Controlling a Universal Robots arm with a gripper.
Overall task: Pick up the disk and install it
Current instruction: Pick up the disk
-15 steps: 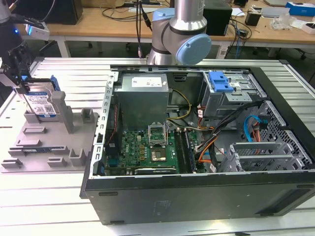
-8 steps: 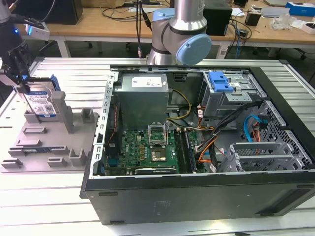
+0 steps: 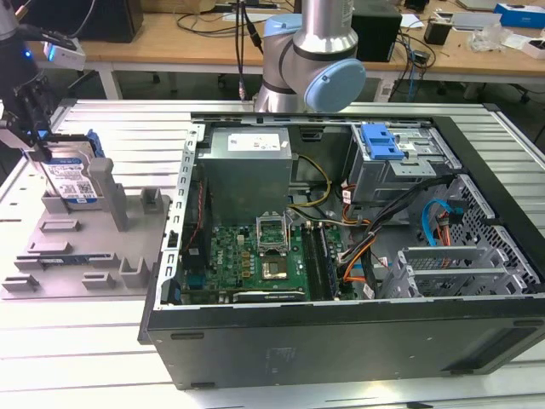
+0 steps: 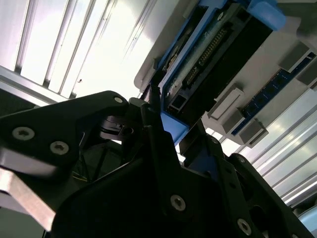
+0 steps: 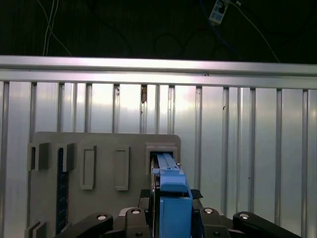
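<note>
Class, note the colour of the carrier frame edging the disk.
The carrier frame is bright blue, clearest in the first wrist view.

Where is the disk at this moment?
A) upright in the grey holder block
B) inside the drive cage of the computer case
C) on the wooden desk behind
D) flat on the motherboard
A: in the exterior view the disk stands on edge in the grey holder block, with the tool at its top.
</note>
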